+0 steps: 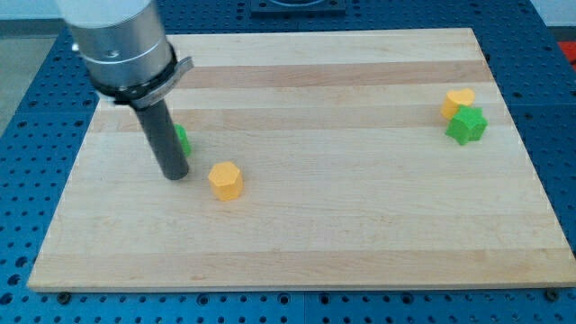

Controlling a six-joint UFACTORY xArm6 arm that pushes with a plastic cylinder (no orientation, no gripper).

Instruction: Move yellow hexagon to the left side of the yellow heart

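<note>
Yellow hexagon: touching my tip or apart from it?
Apart. The yellow hexagon sits to the view's right of my tip, bare board visible between them.

A pale, striped wooden board (360,225) lies flat on a blue perforated metal table (558,117), lit evenly from above, with a grey patch at the view's top left.

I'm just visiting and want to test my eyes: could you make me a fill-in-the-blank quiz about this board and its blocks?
1. My tip stands to the view's ___ of the yellow hexagon.
2. The yellow heart touches a star-like block coloured ___.
3. A green block is partly hidden behind the dark ___.
4. The heart lies near the board's ___ edge in the view.

Missing words: left; green; rod; right
</note>
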